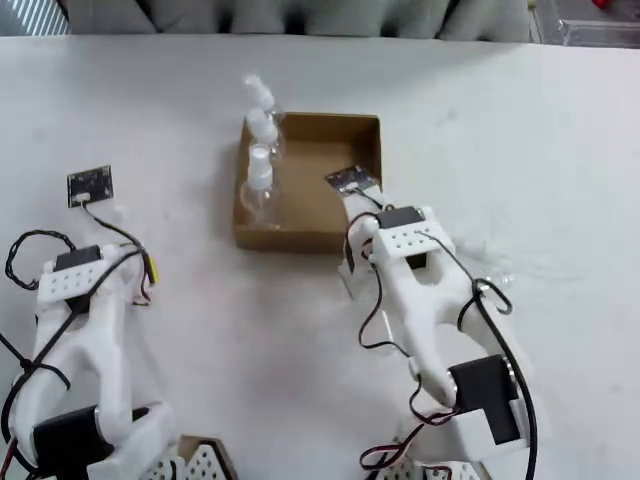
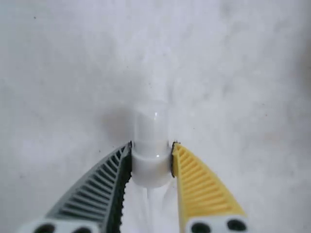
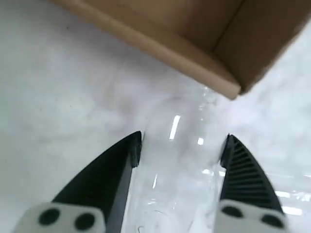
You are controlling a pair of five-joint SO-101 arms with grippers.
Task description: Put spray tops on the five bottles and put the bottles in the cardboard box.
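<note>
I read the left gripper as pinching a white spray top by its collar, with the white table behind it. At centre, the cardboard box holds bottles with spray tops fitted, in a row along its left wall. The right gripper clamps a clear bottle across its body, just beside a near corner of the box

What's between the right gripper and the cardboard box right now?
In the right wrist view, a clear bottle runs from inside the right gripper to the cardboard box's corner. Beside it another clear bottle lies on the table.
</note>
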